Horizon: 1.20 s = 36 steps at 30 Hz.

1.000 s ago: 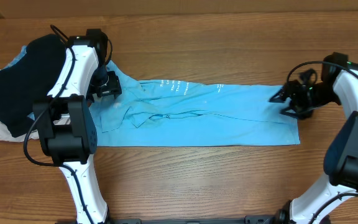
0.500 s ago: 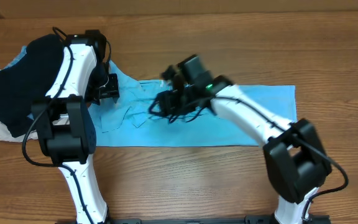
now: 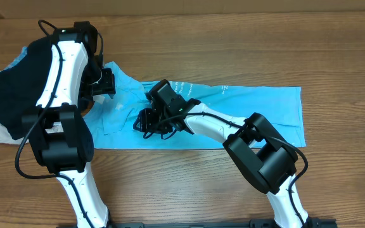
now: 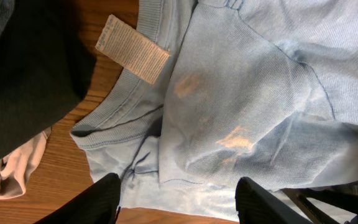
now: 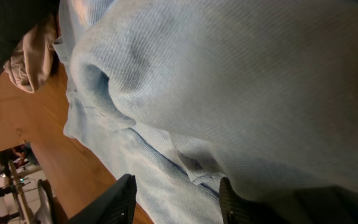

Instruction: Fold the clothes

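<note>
Just now right gripper (image 3: pixel 143 120) swung from 3 o'clock to rumpled left part of T-shirt (image 3: pixel 258 107), fingers apart. Left gripper (image 3: pixel 106 82) apart too, at collar; smoothing likely next.

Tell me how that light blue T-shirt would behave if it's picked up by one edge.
Probably floppy: the T-shirt lies in soft creases near its collar, so a lifted edge would likely droop. It looks thin, so probably light. Pushed across the wooden table, it would likely bunch rather than slide whole.
</note>
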Available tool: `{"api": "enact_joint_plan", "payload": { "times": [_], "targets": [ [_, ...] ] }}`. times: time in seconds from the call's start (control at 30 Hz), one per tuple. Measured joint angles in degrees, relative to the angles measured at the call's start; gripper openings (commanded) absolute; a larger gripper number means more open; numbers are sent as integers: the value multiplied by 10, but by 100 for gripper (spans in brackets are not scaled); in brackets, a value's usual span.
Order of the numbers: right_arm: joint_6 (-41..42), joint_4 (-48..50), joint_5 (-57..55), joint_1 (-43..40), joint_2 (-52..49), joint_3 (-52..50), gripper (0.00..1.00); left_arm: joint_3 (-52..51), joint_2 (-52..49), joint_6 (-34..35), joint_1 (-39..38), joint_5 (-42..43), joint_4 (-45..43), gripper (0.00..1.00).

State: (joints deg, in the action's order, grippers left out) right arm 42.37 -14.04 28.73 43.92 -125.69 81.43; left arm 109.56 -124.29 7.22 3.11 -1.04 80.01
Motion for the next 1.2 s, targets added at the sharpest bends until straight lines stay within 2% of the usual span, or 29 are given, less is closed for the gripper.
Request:
{"api": "enact_joint_plan", "payload": {
  "times": [0.23,0.37,0.4,0.57,0.83,0.93,1.03,1.2],
  "targets": [
    [39,16,-17,0,-3,0,44,0,0,-2,0,0,-7,65],
    [72,21,-47,1,-3,0,29,0,0,-2,0,0,-6,65],
    [75,21,-56,1,-3,0,22,0,0,-2,0,0,-5,65],
    [86,20,-79,1,-3,0,5,0,0,-2,0,0,-5,65],
    [63,6,-76,0,-3,0,4,0,0,-2,0,0,-5,66],
    [31,-51,-73,-3,5,2,4,0,0,-2,0,0,-5,66],
    [-4,-150,-102,-9,47,1,4,0,0,-2,0,0,-7,67],
    [-32,-217,-123,-15,100,1,4,0,0,-2,0,0,-19,68]
  ]
}}
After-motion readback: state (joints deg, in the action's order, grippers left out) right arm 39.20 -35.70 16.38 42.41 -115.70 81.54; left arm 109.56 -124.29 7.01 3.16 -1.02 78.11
